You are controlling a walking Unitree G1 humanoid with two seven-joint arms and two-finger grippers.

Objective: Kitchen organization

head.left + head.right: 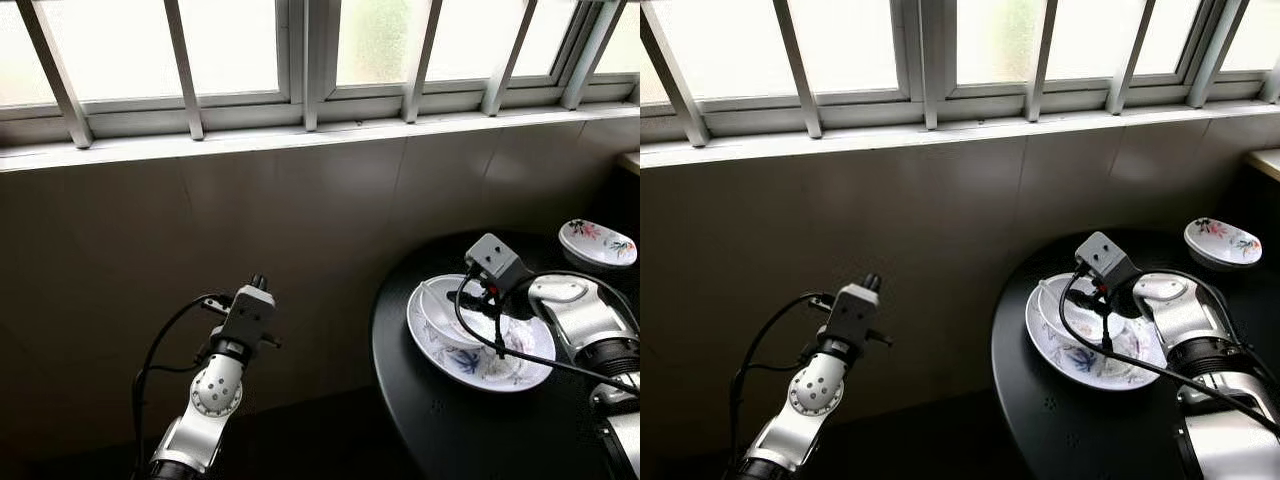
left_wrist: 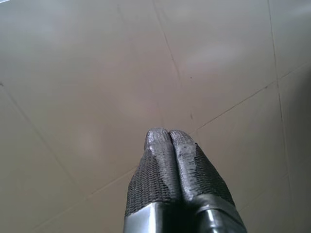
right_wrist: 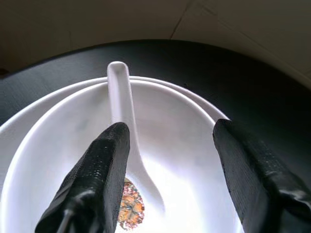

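On the black round table [image 1: 440, 420] lies a white patterned plate [image 1: 500, 368] with a white bowl [image 1: 440, 318] on it. A white ceramic spoon [image 3: 124, 111] rests inside the bowl, its handle leaning on the rim. My right gripper [image 3: 170, 160] hovers open just over the bowl, its fingers [image 3: 99, 174] on either side of the spoon's scoop end without touching it. My left gripper [image 2: 169, 141] is shut on nothing, raised in front of the tiled wall, left of the table [image 1: 258, 283].
A small flowered dish [image 1: 597, 242] sits at the table's far right. A tiled wall [image 1: 200, 230] and a barred window sill [image 1: 300, 135] stand behind. Dark floor lies to the left of the table's edge.
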